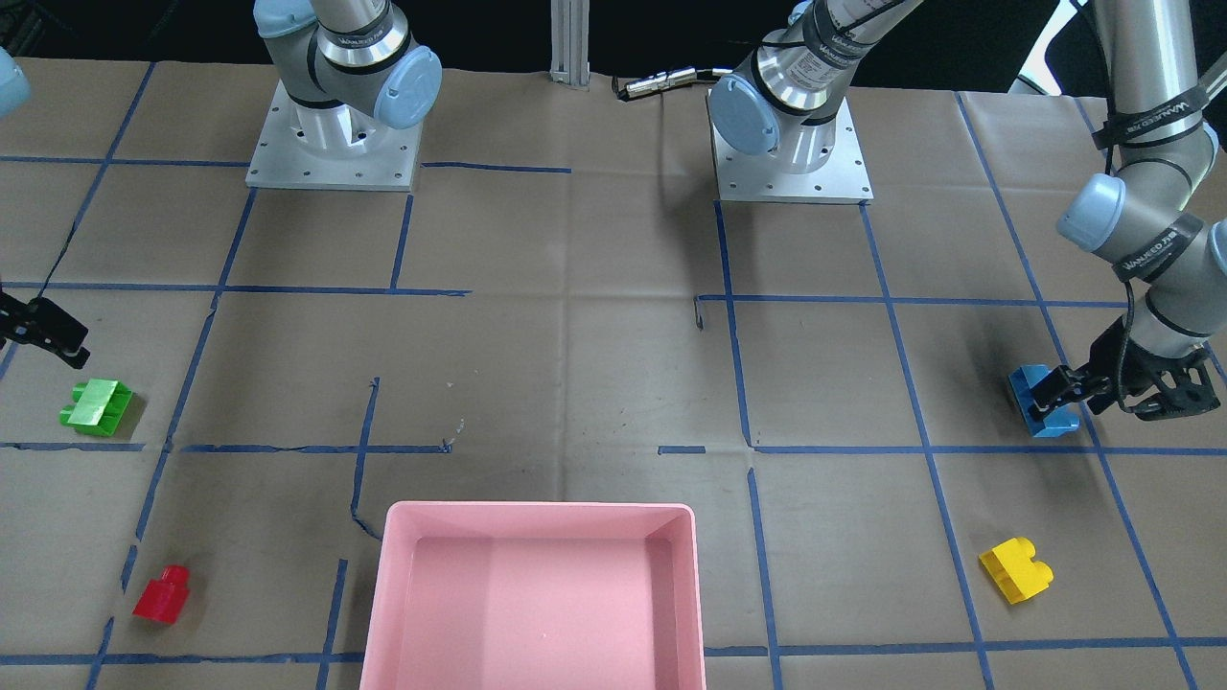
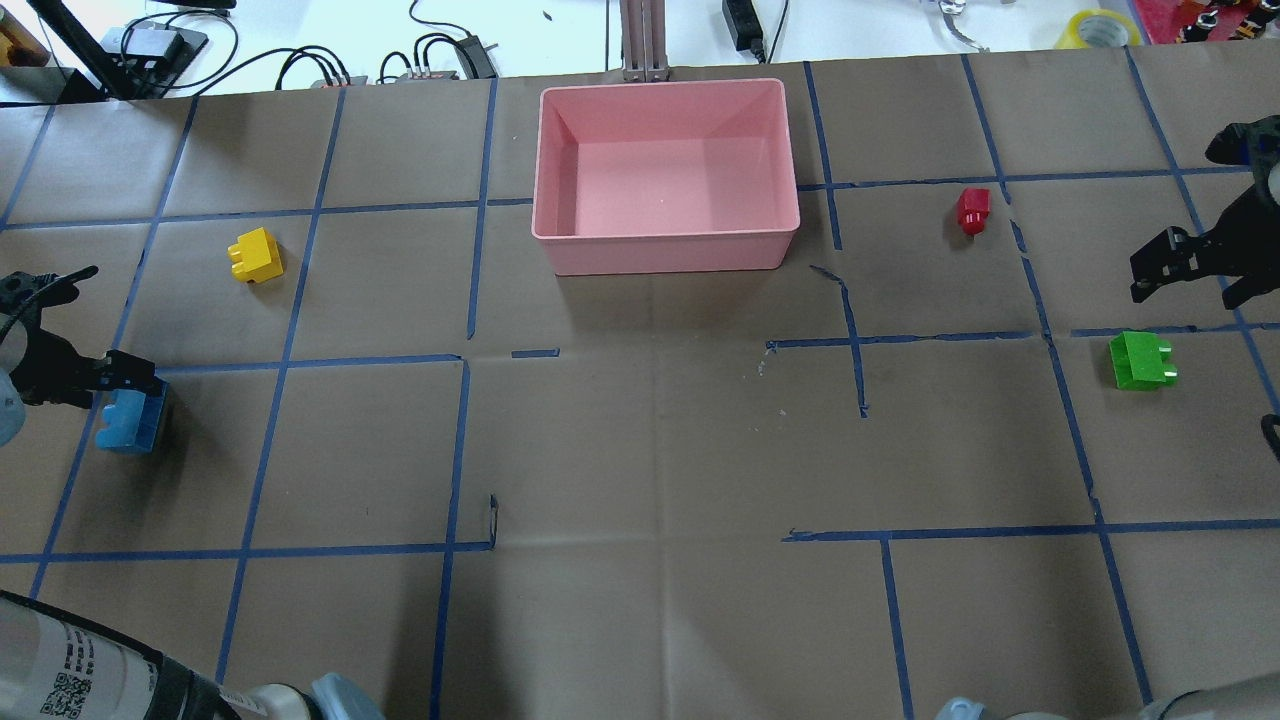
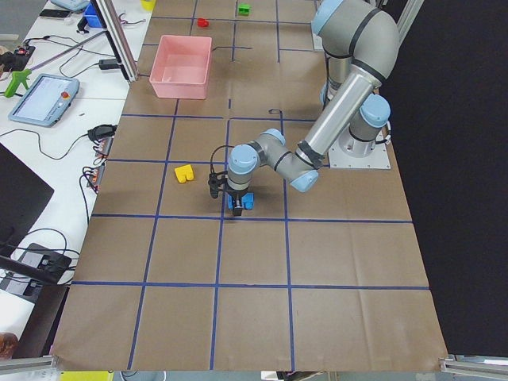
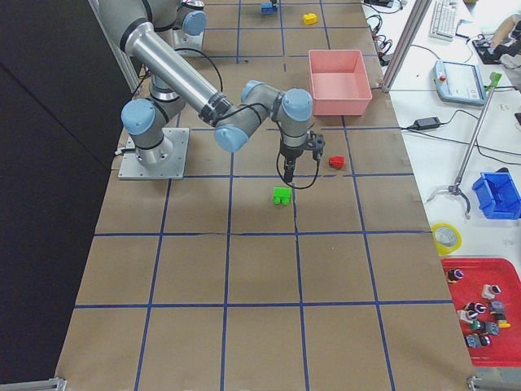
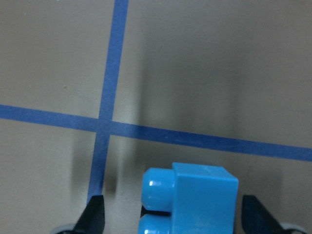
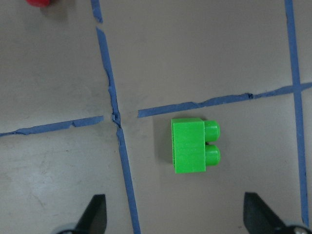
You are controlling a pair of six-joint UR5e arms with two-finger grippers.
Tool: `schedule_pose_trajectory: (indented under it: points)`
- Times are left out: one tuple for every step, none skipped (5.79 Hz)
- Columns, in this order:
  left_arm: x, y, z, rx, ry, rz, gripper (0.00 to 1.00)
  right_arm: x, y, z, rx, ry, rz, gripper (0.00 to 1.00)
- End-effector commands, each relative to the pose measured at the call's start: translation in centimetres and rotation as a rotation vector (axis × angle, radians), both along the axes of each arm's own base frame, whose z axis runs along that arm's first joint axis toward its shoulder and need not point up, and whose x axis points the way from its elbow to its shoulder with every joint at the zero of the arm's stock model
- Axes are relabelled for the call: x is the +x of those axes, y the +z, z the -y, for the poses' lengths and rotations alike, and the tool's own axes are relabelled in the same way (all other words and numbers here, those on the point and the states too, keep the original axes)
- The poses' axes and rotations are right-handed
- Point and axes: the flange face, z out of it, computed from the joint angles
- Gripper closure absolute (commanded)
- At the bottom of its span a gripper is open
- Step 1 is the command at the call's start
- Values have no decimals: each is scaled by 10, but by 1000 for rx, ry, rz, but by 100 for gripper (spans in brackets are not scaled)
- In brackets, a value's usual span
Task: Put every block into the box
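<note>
Looking down on a table point(image 2: 650, 450) wrapped in brown paper and gridded with blue tape point(image 2: 300, 360), with cables point(image 2: 310, 65) trailing over the white bench point(image 2: 560, 30) past its far edge. The pink box point(image 2: 665, 255) sits right at that far edge, dead centre, open side up, its floor showing from wall to wall. All four blocks lie out on the paper, well apart from it. On the robot's left, a broad run of paper separates the box from the yellow block point(image 2: 256, 256), and further out is the blue block point(image 2: 130, 422). The left gripper point(image 5: 174, 214) is down over the blue one, fingers spread wide, the block sitting between them on its side, studs pointing sideways. Its flat end is just beside one fingertip, and a gap shows at the stud end. Across the table, the red block point(image 2: 973, 210) lies near the box's right-hand wall. The green block point(image 6: 192, 146) rests on its side beside a tape crossing. The right gripper point(image 6: 174, 217) is spread wide too, gripping nothing, with the green block lying ahead of its tips.
</note>
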Motion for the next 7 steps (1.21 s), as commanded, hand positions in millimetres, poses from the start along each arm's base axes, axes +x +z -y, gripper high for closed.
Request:
schedule_pose_trajectory:
  points:
    - [0, -5, 0, 5, -3, -7, 1, -8, -43, 11, 22, 65, 9, 0]
    - [-2, -5, 1, -15, -4, -26, 4, -2, -59, 0, 47, 65, 29, 1]
    - [-3, -5, 2, -35, -5, -49, 15, 0, -69, -6, 65, 68, 41, 0]
    - [-3, -5, 2, -35, -9, -49, 24, -9, -69, -9, 67, 53, 42, 1]
    - [-2, -4, 2, -35, -8, -47, 35, -12, -69, -11, 71, 73, 43, 1]
    - [-2, -4, 2, -34, -9, -48, 48, -26, -71, -16, 72, 58, 48, 0]
    - [-2, -2, 2, -35, -9, -44, 58, -29, -78, -17, 78, 55, 57, 1]
